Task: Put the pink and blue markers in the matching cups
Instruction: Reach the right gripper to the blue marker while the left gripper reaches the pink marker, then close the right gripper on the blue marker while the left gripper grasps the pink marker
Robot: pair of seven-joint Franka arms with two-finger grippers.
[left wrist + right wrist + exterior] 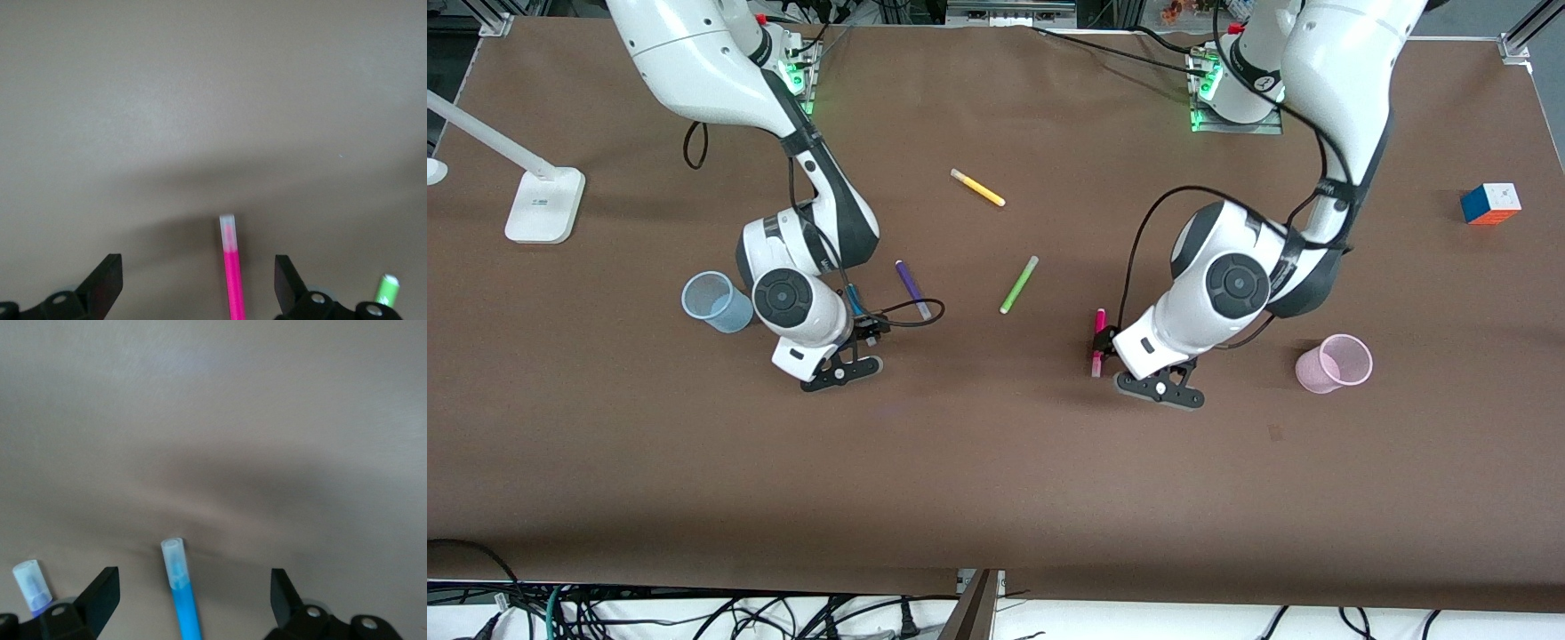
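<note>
Left claw [198, 283] spread over pink marker [232, 280], brown table [996, 480], white lamp base [543, 206]

A brown table [996, 480] is spread across the scene under even light. A white lamp base [544, 205] is set at the right arm's end; cables [694, 613] are tangled below the nearest edge.

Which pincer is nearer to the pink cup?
The left pincer. It is open above the pink marker, beside the pink cup. The right pincer, open above the blue marker, is beside the blue cup.
</note>
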